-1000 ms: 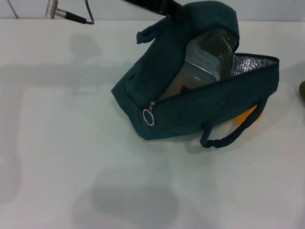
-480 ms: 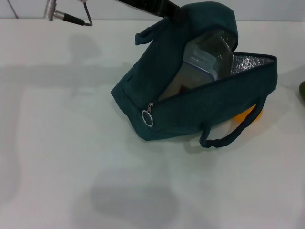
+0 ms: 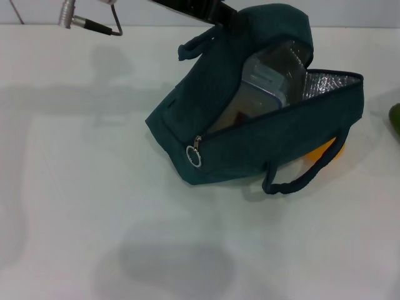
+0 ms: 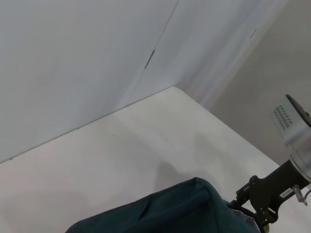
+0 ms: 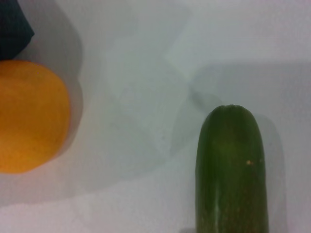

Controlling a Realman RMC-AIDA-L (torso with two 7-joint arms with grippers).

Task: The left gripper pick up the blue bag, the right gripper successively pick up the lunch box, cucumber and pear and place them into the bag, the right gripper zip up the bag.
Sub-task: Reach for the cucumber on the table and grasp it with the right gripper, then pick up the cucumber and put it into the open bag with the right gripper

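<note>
One lunch box point(image 3: 265, 84) in bag point(image 3: 250, 144); one cucumber point(image 5: 232, 170), one pear point(image 5: 29, 116) outside.

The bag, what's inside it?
Inside the bag sits the lunch box, leaning against the silver lining. Its lower part is hidden by the bag's front wall, so anything beneath it can't be seen.

I saw the blue bag point(image 3: 250, 119) resting on the white table point(image 3: 94, 187), tipped toward me with its zipper open and silver lining showing, its ring-shaped zipper pull point(image 3: 195, 155) at the near-left corner. The clear lunch box point(image 3: 265, 84) sat tilted inside the opening. The pear point(image 3: 325, 151), yellow-orange and round, lay just in front of the bag's right end, mostly hidden by it. The dark green cucumber point(image 5: 232, 170) lay on the table apart from the pear.
</note>
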